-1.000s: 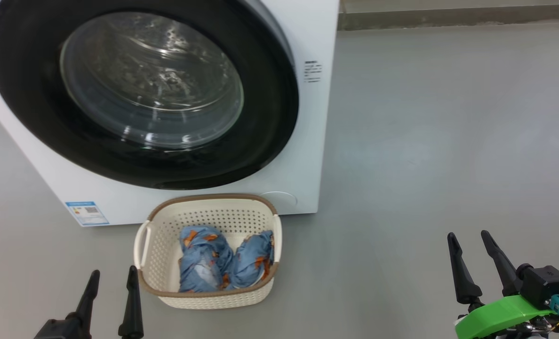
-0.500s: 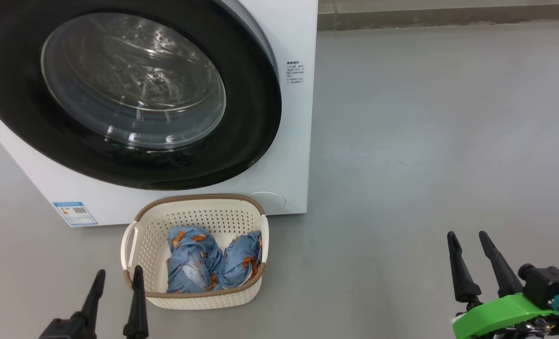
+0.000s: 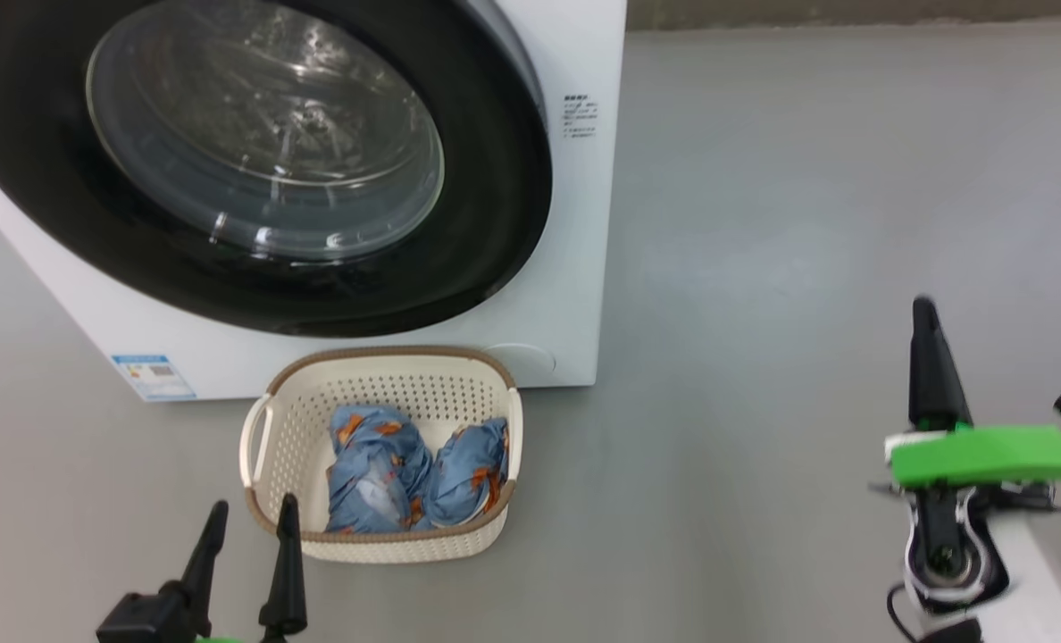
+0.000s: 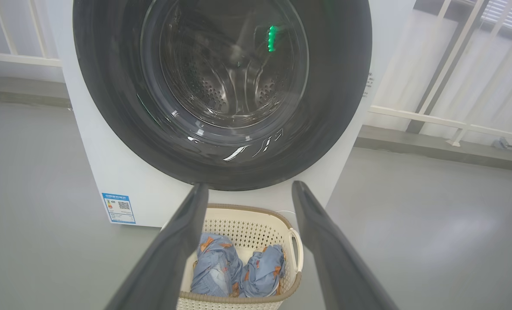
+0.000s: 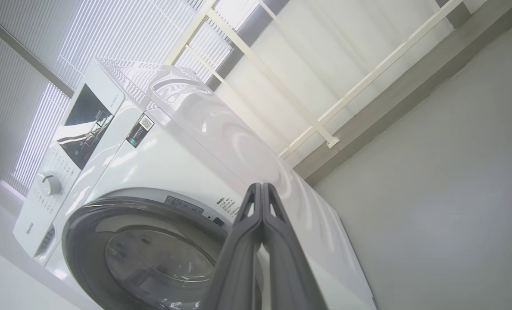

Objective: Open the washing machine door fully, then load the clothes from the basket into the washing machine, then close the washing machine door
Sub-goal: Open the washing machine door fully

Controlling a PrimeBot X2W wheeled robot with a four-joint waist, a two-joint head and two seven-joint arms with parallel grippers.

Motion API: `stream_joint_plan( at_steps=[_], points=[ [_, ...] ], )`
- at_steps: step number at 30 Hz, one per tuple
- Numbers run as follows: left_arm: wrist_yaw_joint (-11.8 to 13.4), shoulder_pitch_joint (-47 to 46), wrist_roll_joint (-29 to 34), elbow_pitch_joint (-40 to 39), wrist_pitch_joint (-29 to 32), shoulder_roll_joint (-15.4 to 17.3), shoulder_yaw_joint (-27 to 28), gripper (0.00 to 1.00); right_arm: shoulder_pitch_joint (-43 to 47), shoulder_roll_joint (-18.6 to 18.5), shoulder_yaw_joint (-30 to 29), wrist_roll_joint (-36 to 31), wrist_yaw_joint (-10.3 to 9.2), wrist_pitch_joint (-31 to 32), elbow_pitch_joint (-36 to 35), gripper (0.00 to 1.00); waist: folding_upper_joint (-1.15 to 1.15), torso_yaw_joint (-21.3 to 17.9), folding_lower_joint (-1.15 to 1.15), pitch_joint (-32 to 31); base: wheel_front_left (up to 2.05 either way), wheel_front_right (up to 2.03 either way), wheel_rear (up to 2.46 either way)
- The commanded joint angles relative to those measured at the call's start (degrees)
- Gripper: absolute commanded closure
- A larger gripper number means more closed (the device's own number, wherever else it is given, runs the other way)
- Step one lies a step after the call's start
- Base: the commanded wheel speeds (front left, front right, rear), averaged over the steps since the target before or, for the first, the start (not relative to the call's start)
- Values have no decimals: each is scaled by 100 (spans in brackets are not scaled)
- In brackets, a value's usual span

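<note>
Right wrist view, control dial [image 5: 48,183], head view, clothes [image 3: 379,482] in basket [image 3: 379,393]

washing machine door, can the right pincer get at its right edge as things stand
Probably yes: the right pincer, shut, hangs right of the washing machine door, with just floor between them.

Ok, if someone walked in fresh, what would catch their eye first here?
The washing machine door, big, black-rimmed and shut, dominates the upper left of the head view. Right below it on the grey floor sits the basket holding the clothes, blue with orange print. At lower right, the right gripper, shut, stands out with its bright green bracket.
</note>
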Motion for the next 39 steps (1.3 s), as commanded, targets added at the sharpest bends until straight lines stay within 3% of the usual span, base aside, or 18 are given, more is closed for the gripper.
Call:
stream_joint_plan(
  at_steps=[1,8,17,25,32,39],
  points=[
    [2,-283,-59,-145,-78,45,150,0,-368,-50,125,244,33,-46,-103,100,0,127,0,143,0,0,0],
    [2,-458,-116,-230,-78,36,97,0,-1230,-324,316,1376,33,-46,-140,100,0,314,0,503,0,0,0],
    [2,-823,-272,-378,-78,33,-131,0,-2651,-1046,1099,2811,33,207,-128,100,0,609,0,1095,0,0,0],
    [52,-1121,-430,-445,-78,33,-384,0,-3514,-1523,1414,3463,33,1058,88,100,0,973,0,1561,0,0,0],
    [85,-1314,-550,-533,-78,33,-594,0,-4024,-1773,1388,3938,33,2239,261,100,0,1264,0,1995,0,0,0],
    [154,-1484,-686,-680,-78,33,-869,0,-4530,-1823,1402,4027,33,3235,537,100,0,1454,0,2362,0,0,0]
  ],
)
